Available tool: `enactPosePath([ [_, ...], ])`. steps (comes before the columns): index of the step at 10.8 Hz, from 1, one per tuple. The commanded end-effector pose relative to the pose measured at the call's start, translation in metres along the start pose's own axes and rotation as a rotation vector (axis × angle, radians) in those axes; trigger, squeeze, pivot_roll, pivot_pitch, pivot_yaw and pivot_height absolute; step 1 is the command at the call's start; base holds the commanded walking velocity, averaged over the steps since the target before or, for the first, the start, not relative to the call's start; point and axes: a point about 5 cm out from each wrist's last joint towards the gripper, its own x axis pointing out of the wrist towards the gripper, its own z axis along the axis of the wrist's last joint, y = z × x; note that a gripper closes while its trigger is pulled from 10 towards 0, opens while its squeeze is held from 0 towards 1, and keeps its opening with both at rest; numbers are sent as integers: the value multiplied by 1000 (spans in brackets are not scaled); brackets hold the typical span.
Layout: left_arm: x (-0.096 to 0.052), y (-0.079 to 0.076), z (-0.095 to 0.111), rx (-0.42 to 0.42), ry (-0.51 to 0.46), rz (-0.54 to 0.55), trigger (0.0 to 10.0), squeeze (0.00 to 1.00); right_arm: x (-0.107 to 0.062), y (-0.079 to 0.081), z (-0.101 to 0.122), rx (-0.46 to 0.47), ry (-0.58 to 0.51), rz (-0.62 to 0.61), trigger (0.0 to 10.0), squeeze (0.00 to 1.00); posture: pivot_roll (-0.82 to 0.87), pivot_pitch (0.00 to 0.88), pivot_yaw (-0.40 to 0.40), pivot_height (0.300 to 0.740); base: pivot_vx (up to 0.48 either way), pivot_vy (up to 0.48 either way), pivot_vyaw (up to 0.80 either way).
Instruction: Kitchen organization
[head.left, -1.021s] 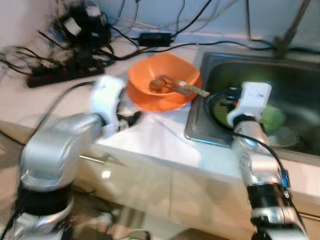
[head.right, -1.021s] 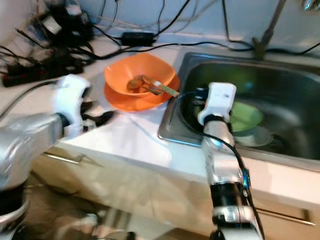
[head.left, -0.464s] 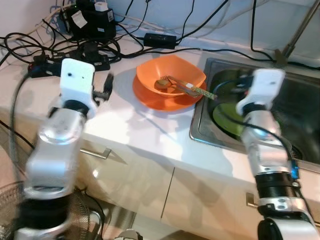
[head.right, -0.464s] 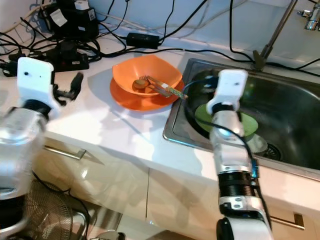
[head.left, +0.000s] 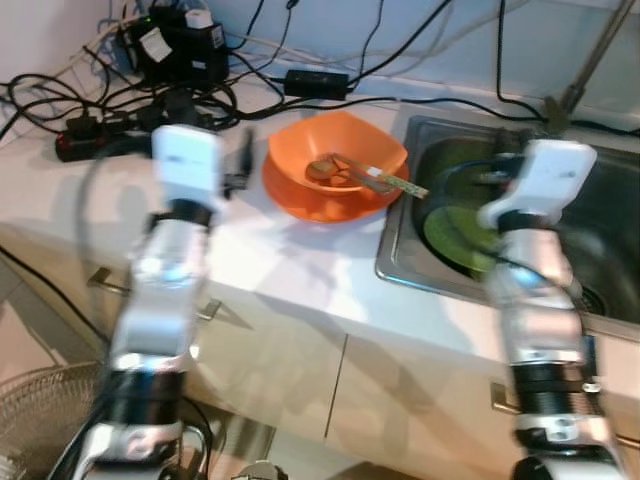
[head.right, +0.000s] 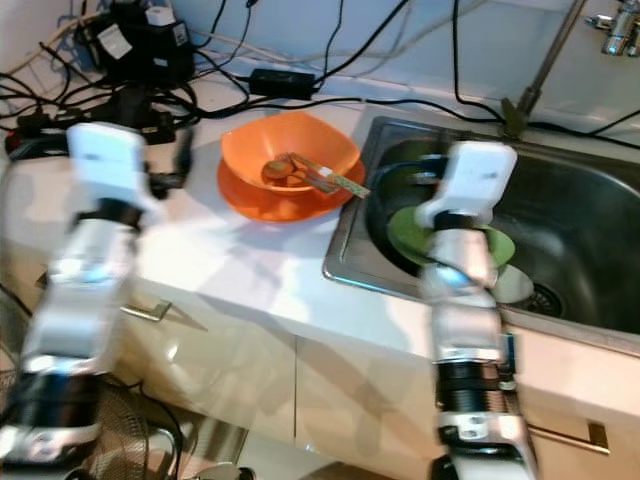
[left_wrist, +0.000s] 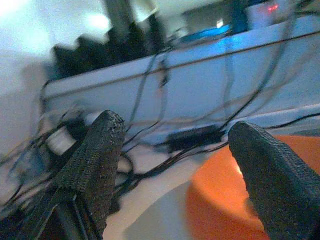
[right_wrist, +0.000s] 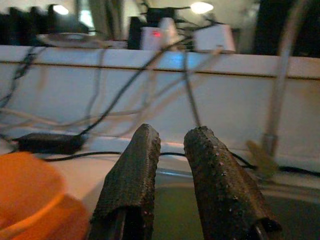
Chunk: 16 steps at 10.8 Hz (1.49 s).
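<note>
Sitting on the white counter (head.left: 300, 260) just left of the sink (head.right: 590, 230), the orange bowl (head.left: 335, 160) rests on an orange plate (head.right: 250, 195), and cutlery (head.left: 370, 178) lies in the bowl with one handle poking past the rim toward 3 o'clock. What the cutlery pieces are is hard to make out; they look like a spoon and a fork. In the sink a green plate (head.right: 500, 245) lies partly hidden behind the right arm, with a paler dish (head.right: 515, 288) under its 5 o'clock edge.

The left tool (left_wrist: 175, 165) hovers at 9 o'clock of the bowl, fingers (left_wrist: 95, 165) wide apart, nothing between them; in the wrist view the bowl's orange edge sits past the far finger. The right tool (right_wrist: 167, 165) hangs over the sink's left part, its fingers (right_wrist: 130, 180) close together with a narrow gap, gripping nothing. In the head views both tools are mostly hidden behind their white wrist housings, and both arms are blurred.

At 11 o'clock of the bowl a tangle of black cables (head.left: 120, 100), a power strip (head.left: 90, 140) and black adapters (head.left: 180, 50) crowds the counter's back corner against the pale wall. A faucet stem (head.right: 545, 60) rises behind the sink, cut off at the top. Below the counter run cream cabinet doors (head.right: 250, 370) with metal handles.
</note>
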Motion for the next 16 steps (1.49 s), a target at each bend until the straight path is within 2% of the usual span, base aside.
enactPosePath([
  [1,3,-9,3,68,-46,-35,10000,0,0,6,5,6,-31,18,10000,0,205,68,15,740,0,0,0],
  [3,4,-22,-2,22,-61,-29,10000,0,-1,17,1,17,-24,41,10000,0,201,36,6,740,0,0,0],
  [5,11,-29,-1,-4,-107,-17,10000,0,3,17,3,17,-33,40,10000,0,191,0,-8,740,0,0,0],
  [7,16,-26,-2,-2,-120,-4,10000,0,8,15,5,12,-47,38,10000,0,186,0,-13,740,0,-159,0],
  [12,19,-23,-6,4,-139,13,10000,0,11,15,-2,16,-25,41,10000,0,196,0,-16,740,0,-331,0],
  [16,23,-21,-1,15,-160,-13,10000,0,9,18,-7,18,-5,48,10000,0,203,0,-15,740,0,0,0],
])
